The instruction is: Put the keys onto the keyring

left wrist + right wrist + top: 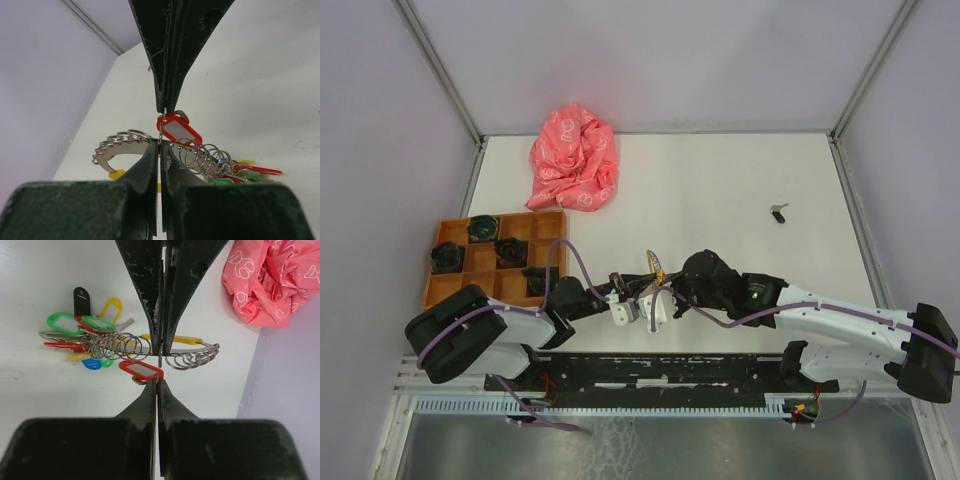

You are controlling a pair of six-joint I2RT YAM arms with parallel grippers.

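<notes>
The keyring (pixel 125 147) is a curved metal strip carrying several split rings, and it also shows as the keyring (pixel 200 346). My left gripper (pixel 160 144) is shut on this strip near its middle. My right gripper (pixel 157 381) is shut on a thin wire ring that carries a red plastic tag (pixel 141 370) with a bit of silver metal behind it, right against the strip. Both grippers meet tip to tip near the table's front centre, by the keyring (pixel 656 266). A black-headed key (pixel 778 212) lies alone at the right.
Several coloured tags (pixel 75 325) hang bunched at one end of the strip. A crumpled pink cloth (pixel 573 158) lies at the back left. An orange compartment tray (pixel 445 292) with dark objects stands at the left. Walls enclose the table.
</notes>
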